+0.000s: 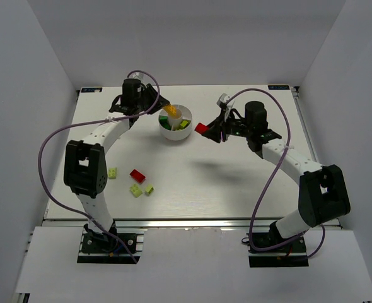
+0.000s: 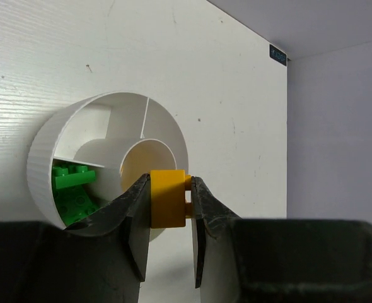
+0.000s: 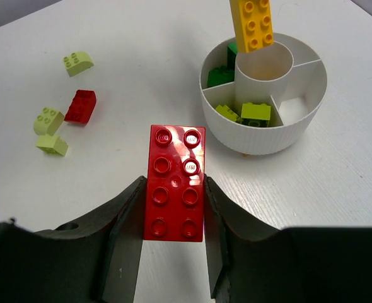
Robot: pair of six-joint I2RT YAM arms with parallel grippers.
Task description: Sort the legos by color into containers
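Holding one brick per arm; you're mid-sort, at drop-off stage.
- L gripper: jaws part-closed, clamped on orange-yellow brick. Frame centre, seemingly above central cup of dish.
- Next, prob.: lower, let go into cup; watch cup rim.
- R gripper: jaws clamped on long red brick, lower centre, off dish. Needs own wedge; empty wedge looks apt.
- In wedges: dk green bricks, lime bricks.
- Loose on table, upper left: lime bricks x3, small red brick.
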